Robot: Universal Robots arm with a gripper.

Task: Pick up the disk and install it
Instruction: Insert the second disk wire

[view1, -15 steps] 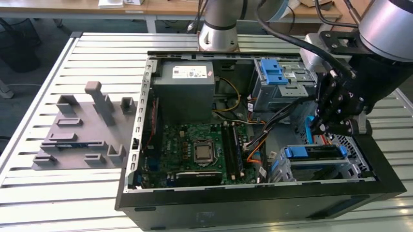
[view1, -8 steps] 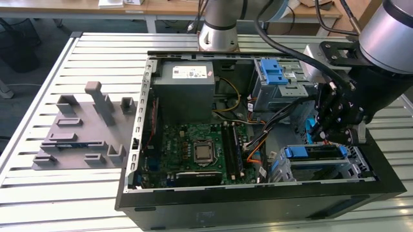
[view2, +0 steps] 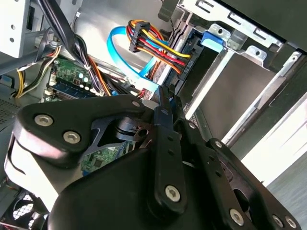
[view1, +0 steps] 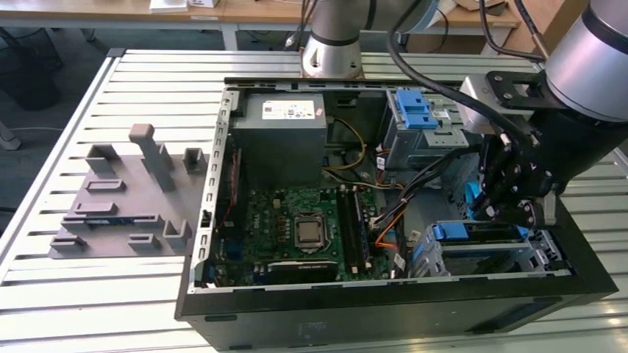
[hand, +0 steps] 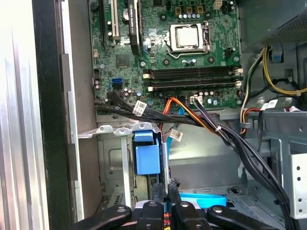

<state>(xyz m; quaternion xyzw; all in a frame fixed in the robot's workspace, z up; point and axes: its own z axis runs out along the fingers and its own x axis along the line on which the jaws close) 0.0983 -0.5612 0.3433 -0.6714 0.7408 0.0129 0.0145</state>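
The end effector (view1: 515, 212) hung inside the open computer case (view1: 393, 305) on the bench (view1: 88, 301), at the exterior view's right, low beside the drive cage (hand: 112, 163) with its blue latch (hand: 145, 155). In both wrist views its fingers (hand: 162, 194) were pressed together, tips meeting with no gap to speak of.

Just past those tips in the first wrist view lay a pale blue strip, a loop of the flat data cable. Whether the fingers nipped that loop or merely bore against it could not be told.

The disk would likely handle as a stiff, fairly dense slab, its metal faces slick and its insides shock-sensitive, so the plastic carrier rim looked the sound place to take hold. The cable bundle (hand: 206, 122) ran close above the bay and could snag.
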